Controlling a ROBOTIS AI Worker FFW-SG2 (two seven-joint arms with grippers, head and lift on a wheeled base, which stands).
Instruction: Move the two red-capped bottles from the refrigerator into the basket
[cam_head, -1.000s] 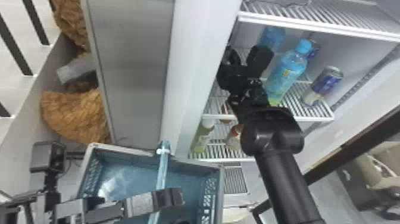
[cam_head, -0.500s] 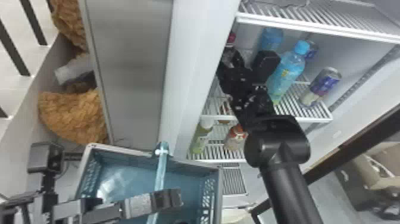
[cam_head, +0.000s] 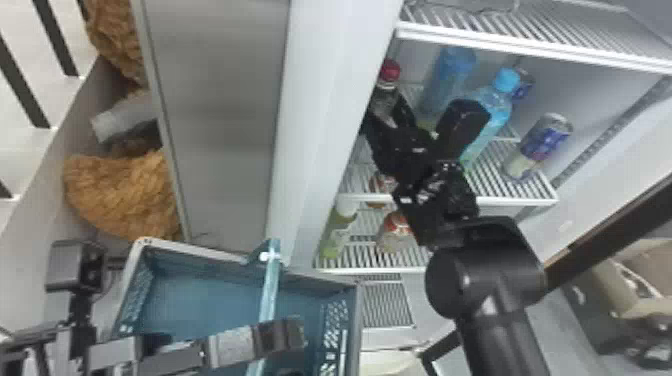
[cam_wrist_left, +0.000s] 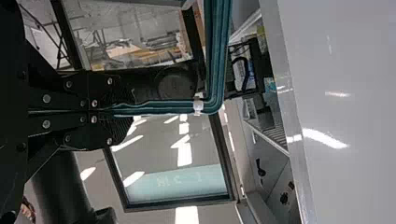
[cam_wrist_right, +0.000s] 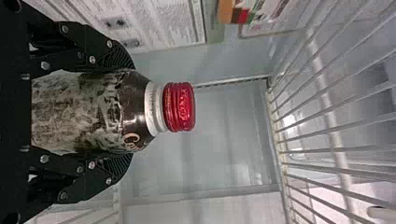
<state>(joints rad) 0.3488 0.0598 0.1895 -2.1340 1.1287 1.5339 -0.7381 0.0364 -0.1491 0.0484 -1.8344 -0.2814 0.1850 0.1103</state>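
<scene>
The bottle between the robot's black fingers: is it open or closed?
Closed: the bottle has its red cap sitting on its neck.

In the head view, rough-textured orange-brown mounds sit at the left, near straight dark bars against a whitish surface. A wide brown beam slants across the right. The left wrist view shows a black-framed glassy pane streaked with white light.

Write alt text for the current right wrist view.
The right gripper holds a dark, red-capped bottle with a mottled pale label, one black finger on each side. Beyond its red cap is a wire refrigerator shelf.
</scene>
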